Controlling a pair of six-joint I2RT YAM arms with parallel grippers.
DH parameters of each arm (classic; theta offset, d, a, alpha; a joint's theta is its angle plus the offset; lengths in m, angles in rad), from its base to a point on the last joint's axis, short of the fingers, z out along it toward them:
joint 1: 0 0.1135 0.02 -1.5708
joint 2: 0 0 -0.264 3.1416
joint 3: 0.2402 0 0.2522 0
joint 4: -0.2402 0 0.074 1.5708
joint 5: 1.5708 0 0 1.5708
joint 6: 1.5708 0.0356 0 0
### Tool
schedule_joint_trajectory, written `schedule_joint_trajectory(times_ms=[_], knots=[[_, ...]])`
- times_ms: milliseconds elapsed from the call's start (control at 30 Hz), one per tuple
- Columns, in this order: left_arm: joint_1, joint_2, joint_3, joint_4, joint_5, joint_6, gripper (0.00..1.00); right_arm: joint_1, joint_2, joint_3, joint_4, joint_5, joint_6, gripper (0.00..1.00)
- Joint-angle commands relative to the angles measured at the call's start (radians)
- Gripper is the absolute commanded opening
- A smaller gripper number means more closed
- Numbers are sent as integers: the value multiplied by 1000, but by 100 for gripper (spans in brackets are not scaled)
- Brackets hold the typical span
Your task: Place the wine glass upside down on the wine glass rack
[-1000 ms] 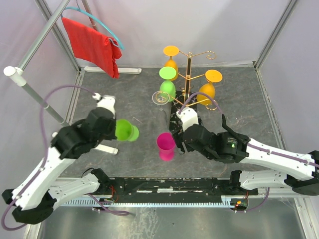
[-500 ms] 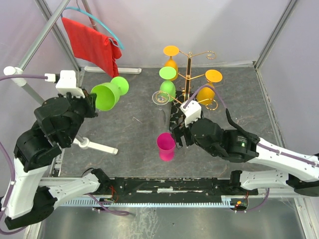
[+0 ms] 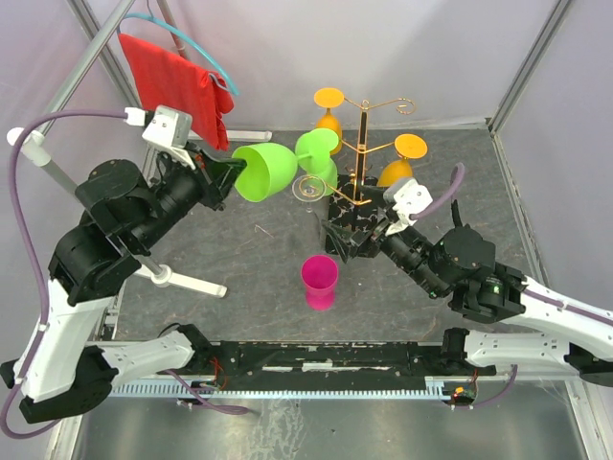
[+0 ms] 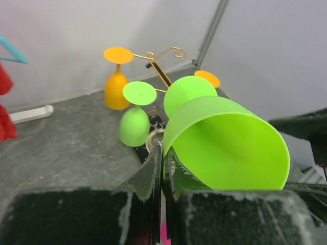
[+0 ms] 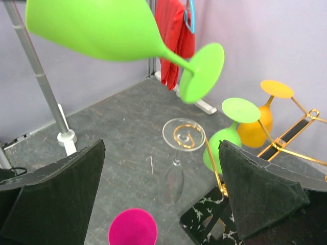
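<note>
Green wine glass [image 3: 263, 171] held sideways, its foot seemingly near gold rack [image 3: 363, 144].

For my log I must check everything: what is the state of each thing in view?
Held green glass: on its side, in the air.
Left end effector: shut on its rim.
Right end effector: open, empty.
Rack: upright.
Hung green glass: upside down on rack.
Back orange glass: upside down on rack.
Right orange glass: upside down on rack.
Clear glass: upside down on rack.
Pink cup: upright on table.
Red cloth: hanging.
</note>
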Motion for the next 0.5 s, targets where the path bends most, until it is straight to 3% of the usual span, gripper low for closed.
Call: schedule_joint_trajectory(times_ms=[0, 300, 467], knots=[[-1, -29, -41, 109, 151, -64, 3, 3, 13, 0, 160, 12, -111, 100], [0, -94, -119, 187, 262, -97, 3, 1, 34, -10, 192, 112, -131, 99], [0, -106, -125, 180, 308, -100, 3, -9, 51, -3, 184, 144, -146, 91]])
